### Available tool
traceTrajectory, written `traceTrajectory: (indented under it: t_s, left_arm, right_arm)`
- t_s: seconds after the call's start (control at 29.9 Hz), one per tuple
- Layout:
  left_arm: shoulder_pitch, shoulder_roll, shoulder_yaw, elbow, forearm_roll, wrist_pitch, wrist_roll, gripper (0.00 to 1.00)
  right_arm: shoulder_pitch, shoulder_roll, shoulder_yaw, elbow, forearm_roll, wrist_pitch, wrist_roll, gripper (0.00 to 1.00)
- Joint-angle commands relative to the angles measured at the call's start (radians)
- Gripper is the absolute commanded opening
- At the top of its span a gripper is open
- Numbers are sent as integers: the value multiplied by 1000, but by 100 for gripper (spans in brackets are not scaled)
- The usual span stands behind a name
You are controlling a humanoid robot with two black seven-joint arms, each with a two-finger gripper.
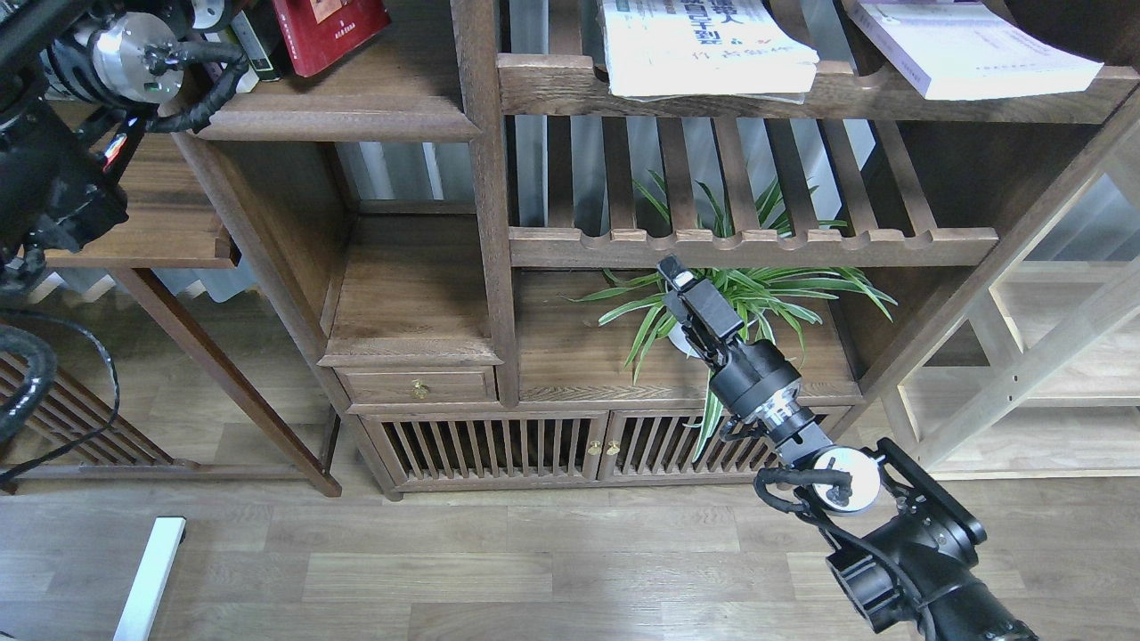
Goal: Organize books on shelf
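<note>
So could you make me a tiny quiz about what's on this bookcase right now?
1. True or false: the large white book lies flat on a slatted rack.
2. What stands just behind the right gripper?
A. a lamp
B. a green plant
C. a clock
3. Fill in: the red book sits on the dark plank shelf at the upper ____.

Key: 1 true; 2 B; 3 left.

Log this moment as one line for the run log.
left gripper: out of view, arm at top left by red book | right gripper: holds nothing, before plant | white book, lavender book: flat on upper rack
</note>
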Motion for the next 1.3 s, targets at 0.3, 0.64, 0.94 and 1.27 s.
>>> traceTrajectory:
  t_s: [0.3,0.64,0.94,1.27]
  left_arm:
    - [11,12,2,2,0,1,-8,13]
    - [18,15,33,2,0,20,-6,23]
    - [11,23,56,0,0,20,-11,30]
    - [-9,30,58,-8,0,20,-11,35]
  right_arm:
    - [-1,3,-8,0,0,0,0,99]
    - [-7,0,-5,0,0,0,-4,99]
    - [-7,1,-5,-1,0,0,-4,99]
    - [-7,0,-6,-1,0,0,-7,99]
